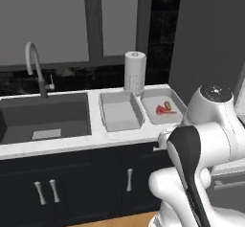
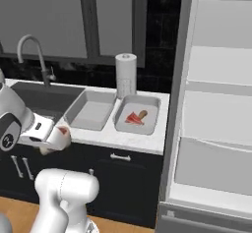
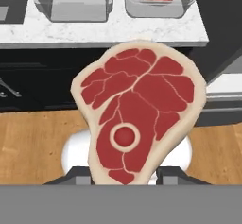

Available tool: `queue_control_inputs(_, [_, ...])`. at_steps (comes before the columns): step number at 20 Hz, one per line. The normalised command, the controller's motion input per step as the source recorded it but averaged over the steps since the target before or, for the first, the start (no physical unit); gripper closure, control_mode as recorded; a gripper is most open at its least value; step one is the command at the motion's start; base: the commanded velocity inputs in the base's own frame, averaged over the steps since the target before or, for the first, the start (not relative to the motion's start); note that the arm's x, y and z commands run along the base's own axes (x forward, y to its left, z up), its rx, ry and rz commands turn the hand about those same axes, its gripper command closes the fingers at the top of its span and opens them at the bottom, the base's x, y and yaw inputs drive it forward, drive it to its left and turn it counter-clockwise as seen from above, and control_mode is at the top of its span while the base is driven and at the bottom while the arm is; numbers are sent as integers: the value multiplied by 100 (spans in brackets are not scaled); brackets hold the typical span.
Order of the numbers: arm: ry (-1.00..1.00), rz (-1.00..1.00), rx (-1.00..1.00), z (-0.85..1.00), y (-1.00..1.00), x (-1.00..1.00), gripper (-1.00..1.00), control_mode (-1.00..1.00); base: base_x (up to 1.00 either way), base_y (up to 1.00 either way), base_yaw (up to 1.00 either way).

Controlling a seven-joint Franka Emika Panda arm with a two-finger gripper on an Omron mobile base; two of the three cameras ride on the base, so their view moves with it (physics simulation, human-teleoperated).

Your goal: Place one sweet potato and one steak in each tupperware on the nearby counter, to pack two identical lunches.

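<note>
Standing on the counter (image 1: 72,142) in the left base view are two tubs: the left tub (image 1: 120,111) bare, the right tub (image 1: 160,107) holding a steak (image 1: 165,110) and sweet potato (image 1: 167,105). Right base view: the gripper (image 2: 51,141) hangs before the cabinets. Hand view: fingers clamp a second steak (image 3: 137,112) above the floor.

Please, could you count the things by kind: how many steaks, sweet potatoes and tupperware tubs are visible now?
Steak: 2, one held by the hand, steak, one in the right tub
Sweet potato: 1, in the right tub
Tupperware: 2, left, right
Total: 5
</note>
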Motion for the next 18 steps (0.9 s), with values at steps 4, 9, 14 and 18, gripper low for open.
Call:
queue_control_inputs(4, [0, 0, 0, 0, 0, 0, 100, 100, 74, 19, -8])
queue_control_inputs(9, [0, 0, 0, 0, 0, 0, 100, 100, 10, 42, -12])
queue_control_inputs(14, [0, 0, 0, 0, 0, 0, 100, 100, 8, 73, -3])
queue_control_inputs(18, [0, 0, 0, 0, 0, 0, 100, 100, 75, 13, -5])
